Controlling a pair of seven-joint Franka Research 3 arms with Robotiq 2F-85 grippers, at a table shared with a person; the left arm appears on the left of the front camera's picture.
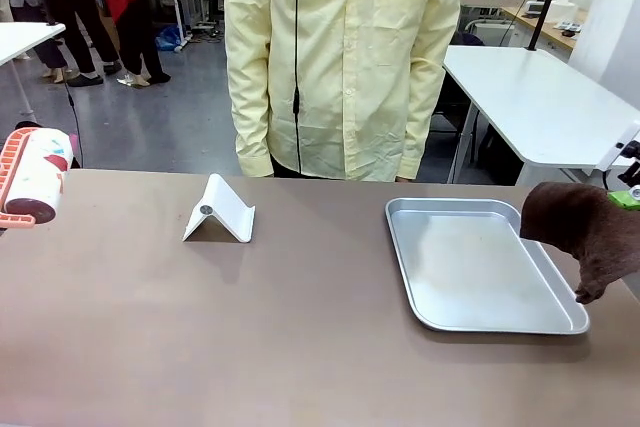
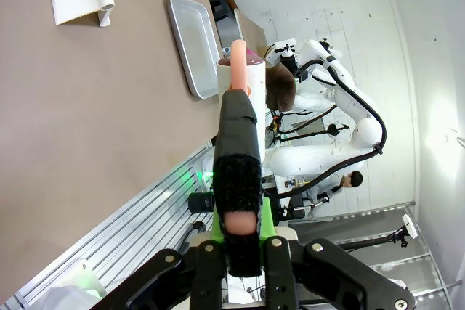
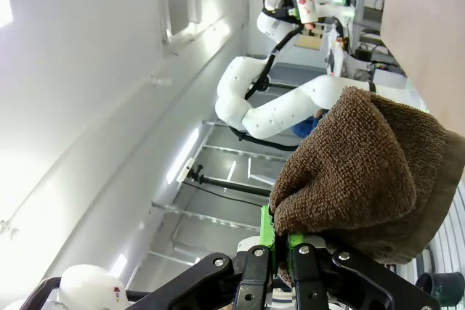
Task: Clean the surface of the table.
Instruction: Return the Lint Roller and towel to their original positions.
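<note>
So the brown worktop (image 1: 250, 327) runs the whole width in front of the person, and it's what's about to get cleaned. Right end effector (image 3: 280, 248) is clamped shut on a brown towel (image 1: 590, 232), hanging off the right edge just beside the silver tray (image 1: 480, 262), my guess is it's parked there ready to wipe. Left end effector (image 2: 243, 234) is closed tight on the handle of a lint roller (image 1: 35, 179), held up over the left edge. A white folded stand (image 1: 220, 210) sits left of the middle, near the far edge, probably needs working around. Can't read any brand or label anywhere, the roller just has a blurry print
</note>
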